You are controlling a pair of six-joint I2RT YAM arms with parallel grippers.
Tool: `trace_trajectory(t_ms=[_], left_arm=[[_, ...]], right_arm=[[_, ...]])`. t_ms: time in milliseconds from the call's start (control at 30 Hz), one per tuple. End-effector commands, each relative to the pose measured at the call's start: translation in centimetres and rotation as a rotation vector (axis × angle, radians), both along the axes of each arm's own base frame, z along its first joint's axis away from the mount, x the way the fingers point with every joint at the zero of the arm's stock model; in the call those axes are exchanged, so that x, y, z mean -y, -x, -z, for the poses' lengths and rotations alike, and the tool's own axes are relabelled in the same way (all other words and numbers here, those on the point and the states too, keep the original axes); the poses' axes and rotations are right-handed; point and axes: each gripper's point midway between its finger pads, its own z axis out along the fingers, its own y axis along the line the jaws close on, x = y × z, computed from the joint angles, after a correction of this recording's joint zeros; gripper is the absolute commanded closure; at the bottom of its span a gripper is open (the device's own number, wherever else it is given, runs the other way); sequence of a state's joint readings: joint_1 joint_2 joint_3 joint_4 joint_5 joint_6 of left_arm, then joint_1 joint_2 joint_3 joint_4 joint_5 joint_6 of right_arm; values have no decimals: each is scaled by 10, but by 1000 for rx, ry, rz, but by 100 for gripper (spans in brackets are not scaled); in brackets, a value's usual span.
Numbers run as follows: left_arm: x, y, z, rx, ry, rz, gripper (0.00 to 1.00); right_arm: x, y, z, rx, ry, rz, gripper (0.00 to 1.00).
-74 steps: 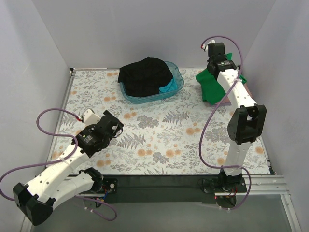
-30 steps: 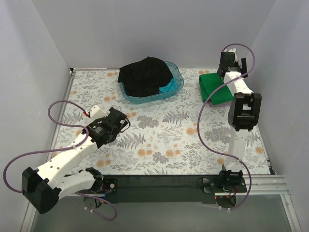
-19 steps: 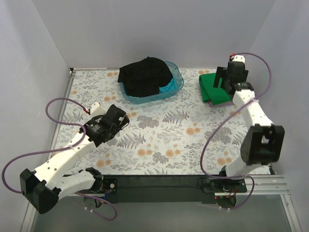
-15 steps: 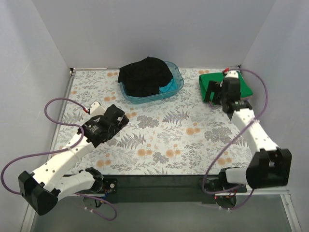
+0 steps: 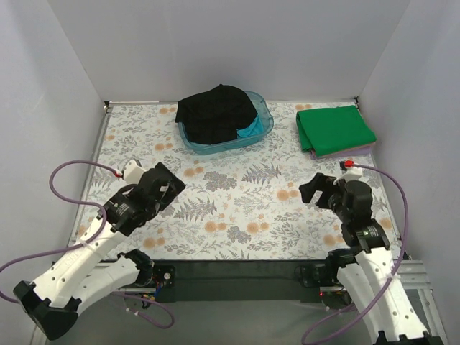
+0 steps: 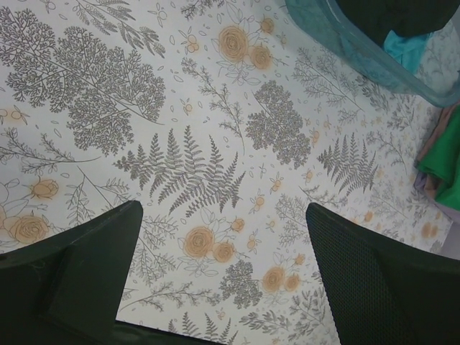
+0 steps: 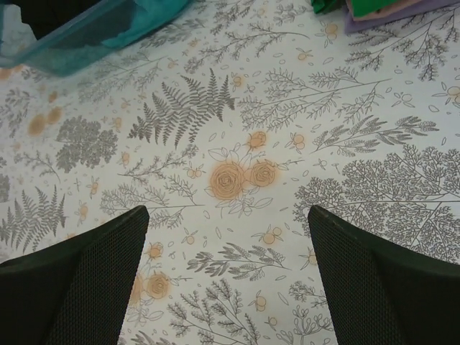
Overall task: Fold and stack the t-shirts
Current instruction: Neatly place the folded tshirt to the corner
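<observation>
A folded bright green t-shirt point(image 5: 336, 128) lies on top of a stack at the back right, with lilac and pink edges point(image 5: 345, 152) showing beneath it. A black t-shirt point(image 5: 217, 113) is heaped in the blue tub point(image 5: 264, 118) over a turquoise one point(image 5: 251, 130). My right gripper point(image 5: 315, 191) hovers open over the floral cover, well short of the stack. My left gripper point(image 5: 169, 188) is open at the front left. In the left wrist view the left gripper point(image 6: 223, 208) holds nothing; the tub point(image 6: 359, 57) and green t-shirt point(image 6: 442, 162) lie beyond. In the right wrist view the right gripper point(image 7: 227, 212) is empty too.
The floral table cover point(image 5: 244, 208) spans the table between white walls on the left, back and right. The tub stands at the back centre. A dark rail point(image 5: 237, 277) runs along the near edge between the arm bases.
My right arm has drawn back from the green t-shirt stack to the front right, leaving the stack uncovered. My left arm has barely moved. My left gripper stays open, and my right gripper has opened.
</observation>
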State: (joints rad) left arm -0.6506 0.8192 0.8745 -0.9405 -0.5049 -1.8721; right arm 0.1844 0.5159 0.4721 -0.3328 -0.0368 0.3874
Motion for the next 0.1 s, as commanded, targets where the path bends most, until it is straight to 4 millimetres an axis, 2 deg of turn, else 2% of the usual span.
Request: trace_trajectory(t_ms=[0,67], left_arm=[[1,-1,-5,-4,13,-7,2],[4,0,-4,-12,23,4,2]], right_arm=[[6,4,-5,37,2,30,2],[16,3,-9,49,6,91,2]])
